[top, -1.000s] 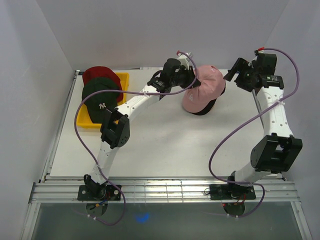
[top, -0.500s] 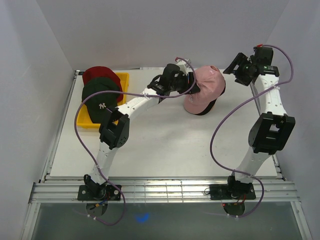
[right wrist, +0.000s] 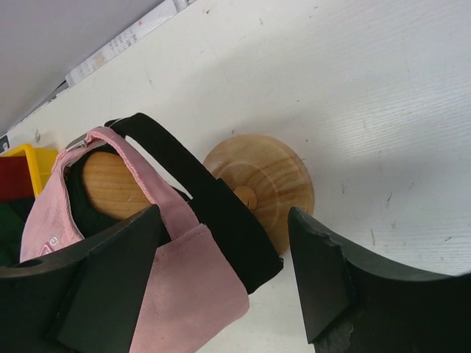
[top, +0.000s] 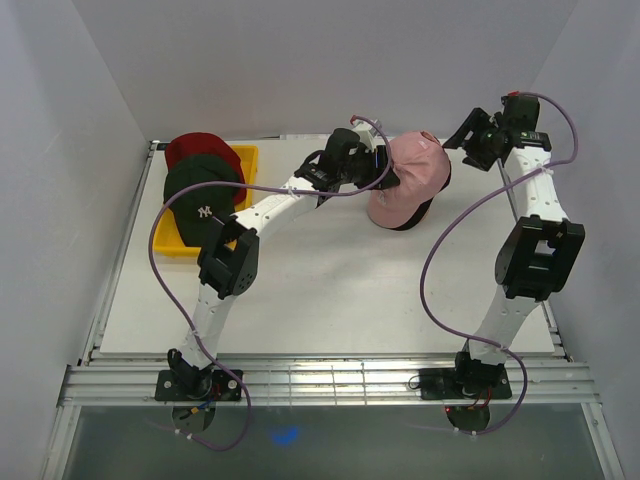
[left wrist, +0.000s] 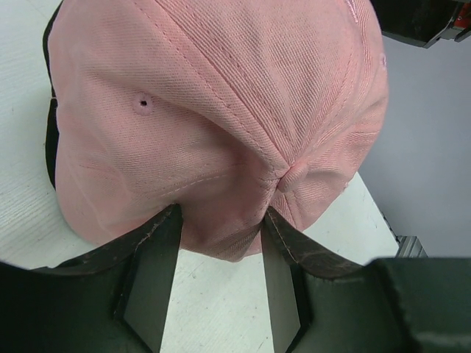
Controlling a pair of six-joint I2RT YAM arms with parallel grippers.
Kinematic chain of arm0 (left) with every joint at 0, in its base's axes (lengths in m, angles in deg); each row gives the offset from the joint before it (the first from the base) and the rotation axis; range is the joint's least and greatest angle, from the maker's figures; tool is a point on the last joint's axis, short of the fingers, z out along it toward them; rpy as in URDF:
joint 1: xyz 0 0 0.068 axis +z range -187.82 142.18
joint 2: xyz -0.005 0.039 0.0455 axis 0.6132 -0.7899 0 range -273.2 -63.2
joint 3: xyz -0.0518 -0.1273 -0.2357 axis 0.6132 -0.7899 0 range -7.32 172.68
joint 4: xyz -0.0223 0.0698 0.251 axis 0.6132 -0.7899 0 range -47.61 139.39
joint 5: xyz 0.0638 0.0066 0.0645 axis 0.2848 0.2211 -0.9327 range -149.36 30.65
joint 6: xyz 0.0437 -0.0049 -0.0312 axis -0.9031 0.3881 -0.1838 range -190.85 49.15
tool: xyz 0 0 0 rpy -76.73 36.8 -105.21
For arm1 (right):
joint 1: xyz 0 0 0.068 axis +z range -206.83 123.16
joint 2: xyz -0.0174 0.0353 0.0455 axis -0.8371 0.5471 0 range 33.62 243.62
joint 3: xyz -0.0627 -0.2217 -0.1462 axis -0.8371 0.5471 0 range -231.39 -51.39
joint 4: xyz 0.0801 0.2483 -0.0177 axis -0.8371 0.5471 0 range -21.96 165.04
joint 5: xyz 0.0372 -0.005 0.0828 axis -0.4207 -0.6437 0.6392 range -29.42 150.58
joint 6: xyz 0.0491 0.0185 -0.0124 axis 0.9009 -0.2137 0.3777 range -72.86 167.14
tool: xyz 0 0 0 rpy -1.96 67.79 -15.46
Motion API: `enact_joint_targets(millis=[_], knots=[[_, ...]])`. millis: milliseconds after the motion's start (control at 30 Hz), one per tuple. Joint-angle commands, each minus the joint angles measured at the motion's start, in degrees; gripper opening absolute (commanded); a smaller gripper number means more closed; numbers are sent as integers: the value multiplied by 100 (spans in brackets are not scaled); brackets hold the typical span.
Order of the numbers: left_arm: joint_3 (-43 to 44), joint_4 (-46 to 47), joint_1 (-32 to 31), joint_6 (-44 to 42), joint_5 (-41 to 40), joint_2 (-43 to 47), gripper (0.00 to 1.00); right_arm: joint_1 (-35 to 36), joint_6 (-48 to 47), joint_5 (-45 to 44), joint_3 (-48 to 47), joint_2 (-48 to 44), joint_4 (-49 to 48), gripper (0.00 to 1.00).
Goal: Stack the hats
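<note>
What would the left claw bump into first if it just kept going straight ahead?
Most likely the pink cap: the left gripper is open, and the cap's crown fills the gap right ahead.

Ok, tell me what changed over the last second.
The right arm moved a little, lowering its tool slightly beside the pink hat; it hangs open and empty. The left tool shifted slightly down, its fingers straddling the pink hat's crown. The pink hat barely moved on the wooden stand. The dark hats on the yellow tray stayed put.
</note>
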Motion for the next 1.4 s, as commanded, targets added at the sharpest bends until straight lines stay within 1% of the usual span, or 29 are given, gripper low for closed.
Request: enact_joint_targets(millis=[0, 400, 633, 800, 1033, 1367], knots=[[28, -162, -18, -21, 15, 463, 57, -25, -119, -129, 21, 59, -182, 75], [20, -215, -18, -47, -11, 472, 57, -104, -172, -340, 144, 200, -173, 68], [11, -250, -18, -74, -3, 489, 57, -174, -110, -366, 21, -55, -217, 69], [2, -206, -18, -47, 15, 516, 57, -166, 13, 3, -146, -55, -261, 69], [2, -189, -26, -38, 15, 516, 57, -165, 153, 318, 302, -328, -700, 70], [19, -197, -26, -38, -12, 498, 57, -8, 154, 389, 390, -372, -797, 71]])
